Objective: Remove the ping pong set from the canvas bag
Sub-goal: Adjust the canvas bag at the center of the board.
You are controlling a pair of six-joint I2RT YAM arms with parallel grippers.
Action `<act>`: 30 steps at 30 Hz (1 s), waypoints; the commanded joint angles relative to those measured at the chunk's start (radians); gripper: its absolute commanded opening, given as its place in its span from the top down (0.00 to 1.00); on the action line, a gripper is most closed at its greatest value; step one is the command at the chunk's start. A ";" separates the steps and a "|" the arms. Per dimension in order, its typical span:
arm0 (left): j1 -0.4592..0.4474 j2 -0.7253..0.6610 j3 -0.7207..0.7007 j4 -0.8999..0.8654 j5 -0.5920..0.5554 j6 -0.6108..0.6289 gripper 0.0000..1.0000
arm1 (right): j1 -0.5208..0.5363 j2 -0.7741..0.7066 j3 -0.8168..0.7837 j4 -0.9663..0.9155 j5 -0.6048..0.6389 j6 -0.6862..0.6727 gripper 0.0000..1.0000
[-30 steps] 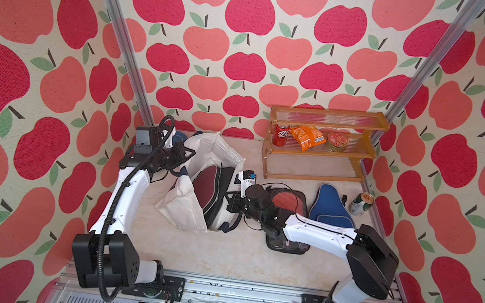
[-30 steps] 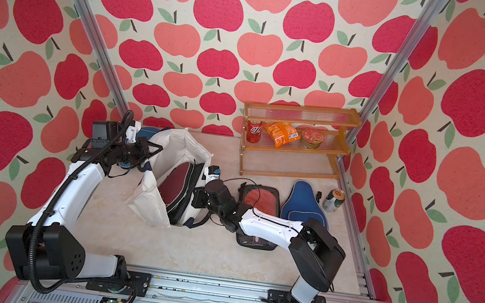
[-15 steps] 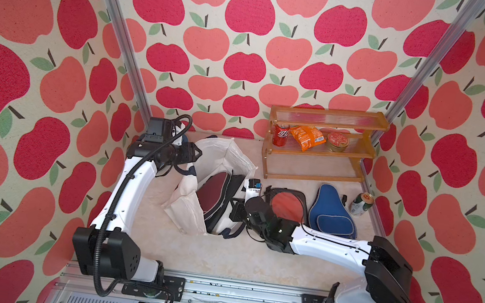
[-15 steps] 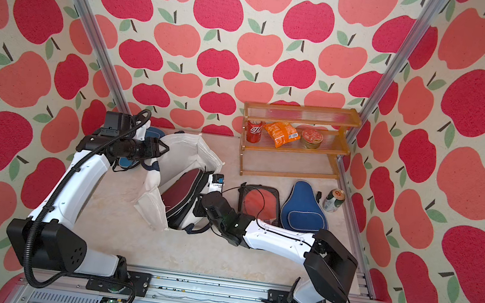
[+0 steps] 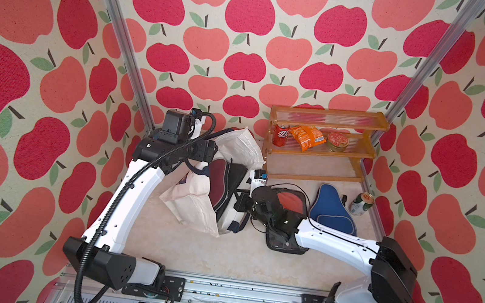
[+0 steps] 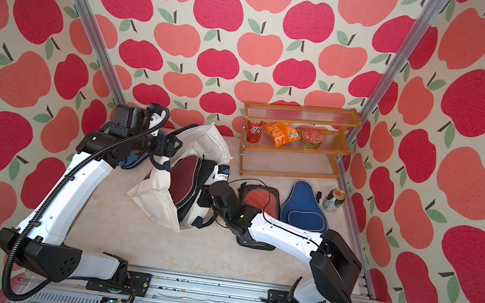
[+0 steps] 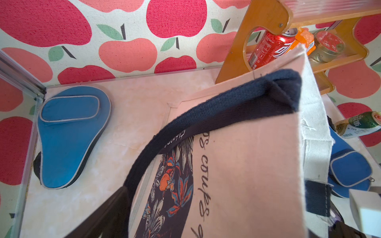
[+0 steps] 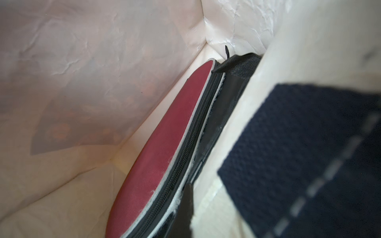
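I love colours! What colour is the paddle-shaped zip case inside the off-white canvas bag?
Maroon zip case, grey-edged; clearest in the right wrist view.

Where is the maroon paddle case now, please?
In both top views the maroon case sits inside the canvas bag, left of centre, beside a black pouch.

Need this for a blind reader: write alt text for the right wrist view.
Inside the canvas bag, a maroon case is pressed against a black pouch along one wall. A blurred navy strap fills the foreground.
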 commanded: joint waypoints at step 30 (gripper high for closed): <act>0.238 0.279 0.128 -0.080 0.571 -0.236 0.19 | -0.028 0.005 0.143 -0.160 -0.056 -0.010 1.00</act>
